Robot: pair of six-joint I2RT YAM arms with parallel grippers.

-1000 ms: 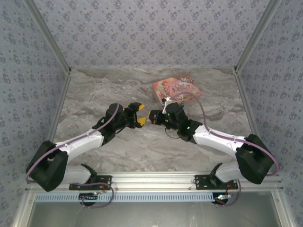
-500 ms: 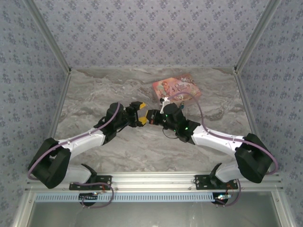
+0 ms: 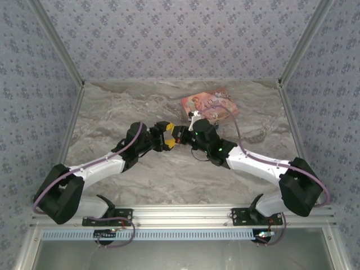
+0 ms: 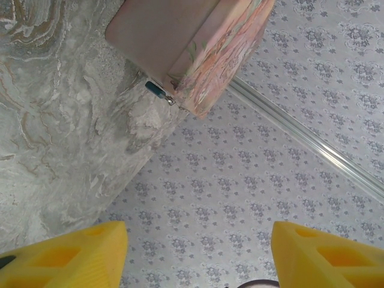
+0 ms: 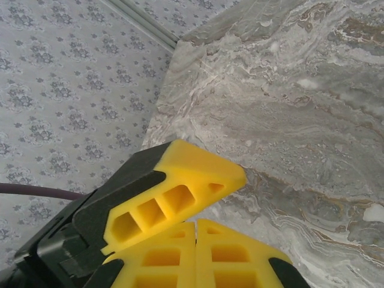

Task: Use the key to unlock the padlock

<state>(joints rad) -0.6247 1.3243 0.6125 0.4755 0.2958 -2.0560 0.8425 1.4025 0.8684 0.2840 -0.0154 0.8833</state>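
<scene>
A tiny dark-blue zip pull with a small metal bit at one end lies on the marble, tight against the corner of the pink box (image 4: 198, 42). The key is out of view. My left gripper (image 3: 169, 136) hangs above the table's middle, open, with only wallpaper and table showing between its yellow fingers (image 4: 66, 255). My right gripper (image 3: 181, 135) faces it tip to tip and is shut, its pads (image 5: 225, 252) pressed together with nothing visible between them. One left finger (image 5: 180, 180) sits just above the right gripper (image 5: 196, 225).
The pink illustrated box (image 3: 209, 103) lies flat at the back right of the marble table (image 3: 124, 107), just behind the right wrist. Aluminium rails (image 3: 180, 81) and patterned walls close in the table at the back and sides.
The right arm has risen a little, its shut fingertips still close to the left gripper's. The left arm has stayed almost still, its fingers a touch narrower.
</scene>
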